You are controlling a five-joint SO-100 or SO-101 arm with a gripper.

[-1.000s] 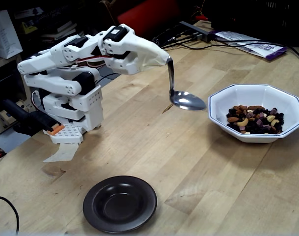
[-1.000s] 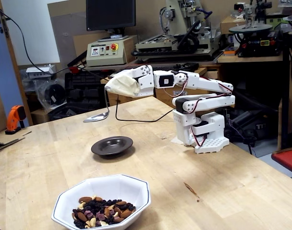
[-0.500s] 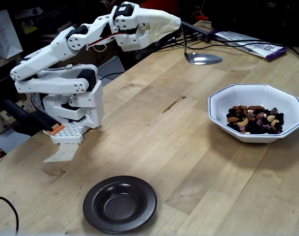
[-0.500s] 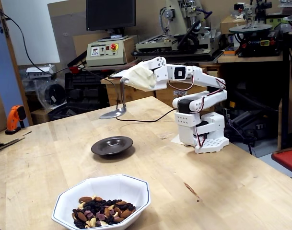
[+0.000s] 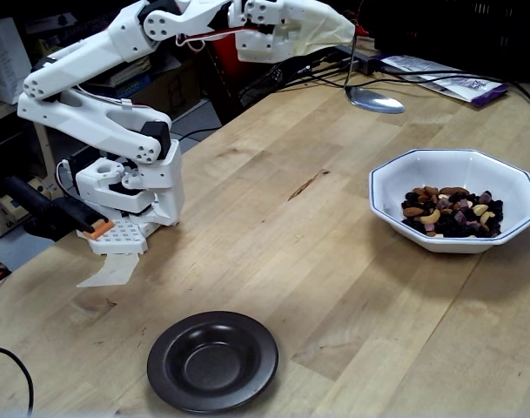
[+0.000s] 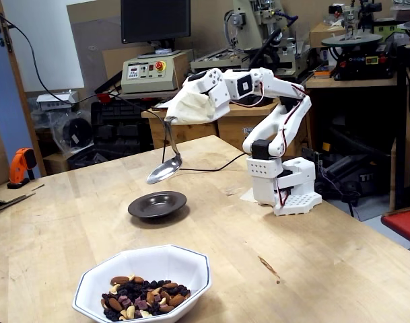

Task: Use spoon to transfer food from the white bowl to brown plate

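My gripper [image 5: 338,29] is raised high, its fingers bundled in whitish tape, and it is shut on the spoon [image 5: 375,100]. The shiny spoon hangs down by its thin handle and looks empty. It hovers over the table on the arm's side of the white bowl [image 5: 508,187], not over it. The food [image 5: 452,212], nuts and dark raisins, lies in that bowl. The brown plate [image 5: 169,348] sits empty near the front edge. In the other fixed view the gripper [image 6: 176,116] holds the spoon [image 6: 164,171] higher than the brown plate [image 6: 141,207] and nearer the camera. There the white bowl [image 6: 124,266] with the food [image 6: 144,298] is nearest the camera.
The arm's white base [image 5: 130,192] stands at the table's left edge. Papers [image 5: 447,80] and cables lie at the far corner. A black cable [image 5: 12,370] loops at the front left. Workshop machines [image 6: 258,47] stand behind the table, and an orange clamp sits at its edge.
The arm has risen and stretched out, carrying the spoon up and away from the base, still short of the white bowl. Bowl, food and plate have not moved.
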